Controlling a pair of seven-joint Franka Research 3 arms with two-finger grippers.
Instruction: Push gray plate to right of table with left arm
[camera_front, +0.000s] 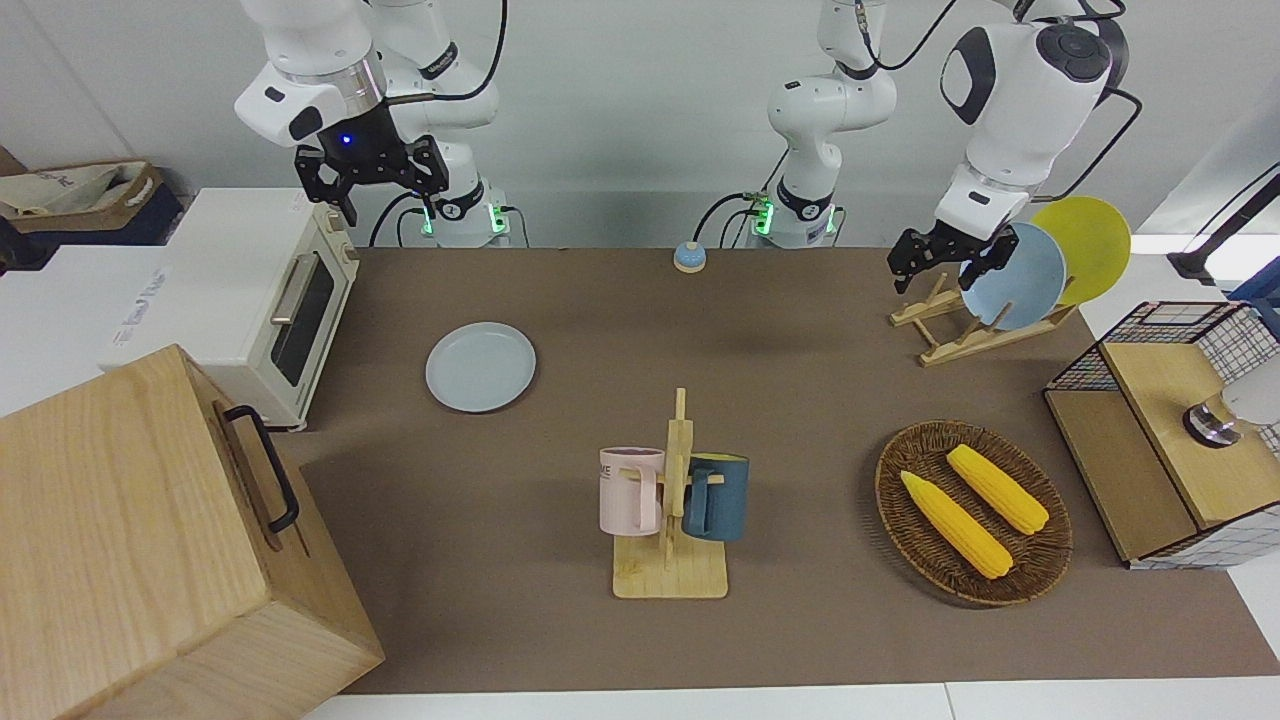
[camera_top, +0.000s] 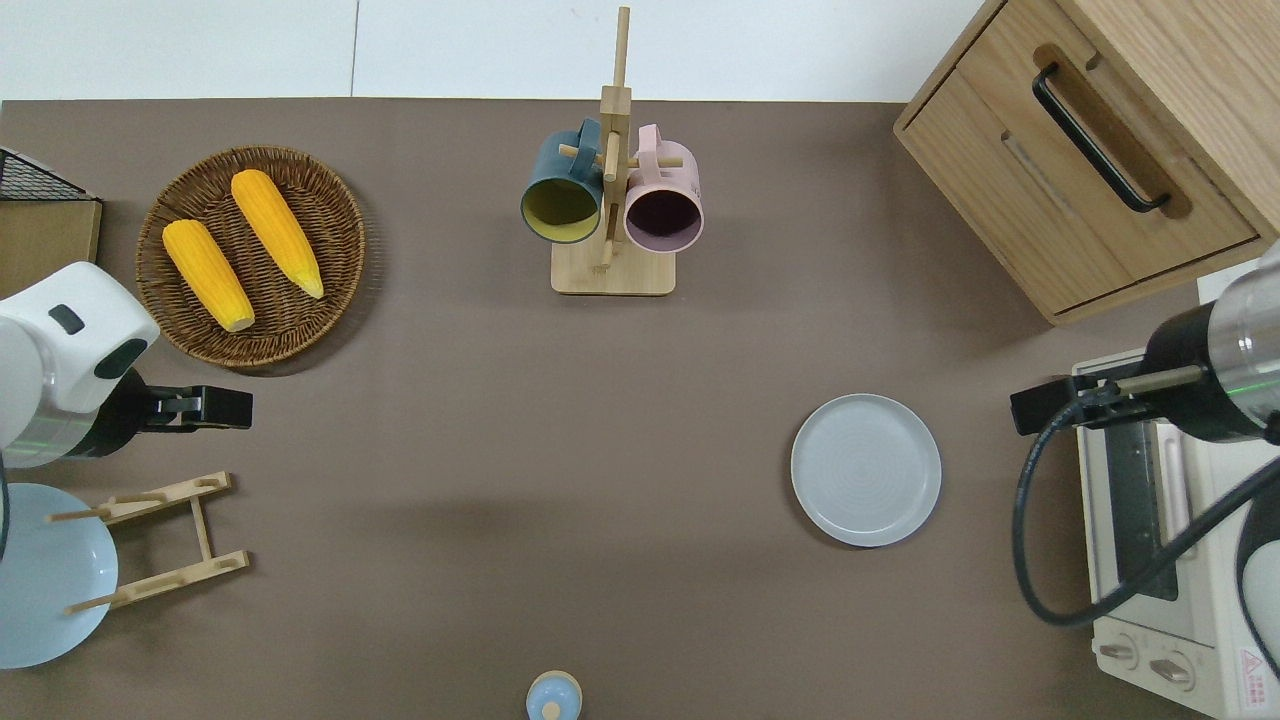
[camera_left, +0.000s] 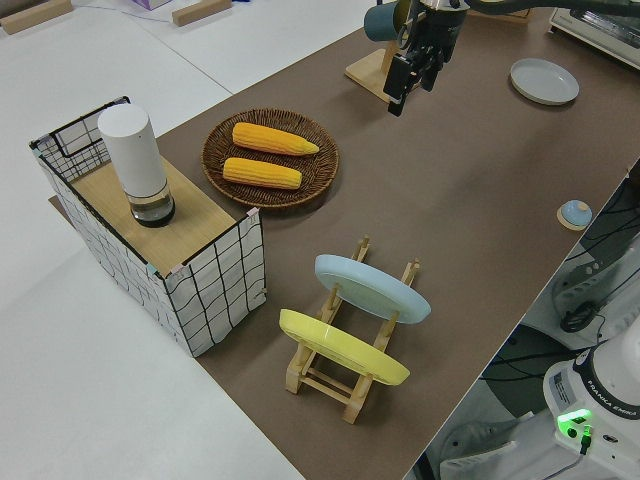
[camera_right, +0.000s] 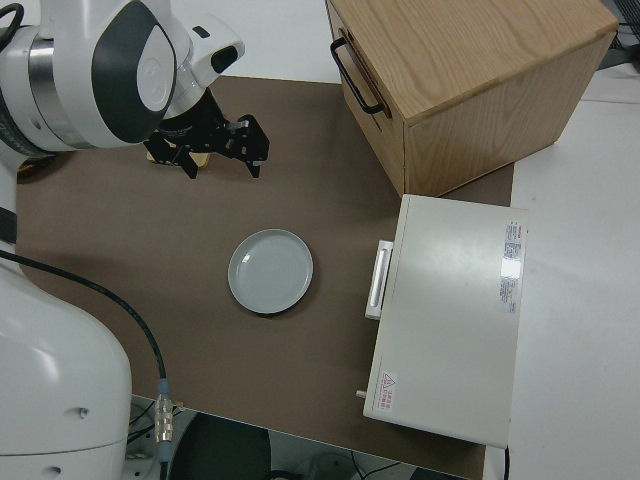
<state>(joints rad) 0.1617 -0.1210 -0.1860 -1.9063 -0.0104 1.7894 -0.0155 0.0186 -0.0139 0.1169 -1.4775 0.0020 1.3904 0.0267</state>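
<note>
The gray plate (camera_front: 480, 366) lies flat on the brown table (camera_front: 800, 400) toward the right arm's end, beside the toaster oven; it also shows in the overhead view (camera_top: 866, 469) and the right side view (camera_right: 270, 271). My left gripper (camera_top: 235, 408) is in the air over bare table between the wicker basket and the plate rack, at the left arm's end, well apart from the gray plate. It looks open and empty in the front view (camera_front: 935, 272). The right arm is parked with its gripper (camera_right: 222, 162) open and empty.
A mug rack (camera_top: 612, 200) with two mugs stands mid-table. A wicker basket (camera_top: 330, 190) holds two corn cobs. A wooden rack holds a sky-blue plate (camera_front: 1015, 275) and a yellow plate. A wooden cabinet (camera_top: 1100, 150), toaster oven (camera_top: 1170, 560), small bell (camera_top: 553, 695) and wire basket (camera_front: 1150, 330) stand around the edges.
</note>
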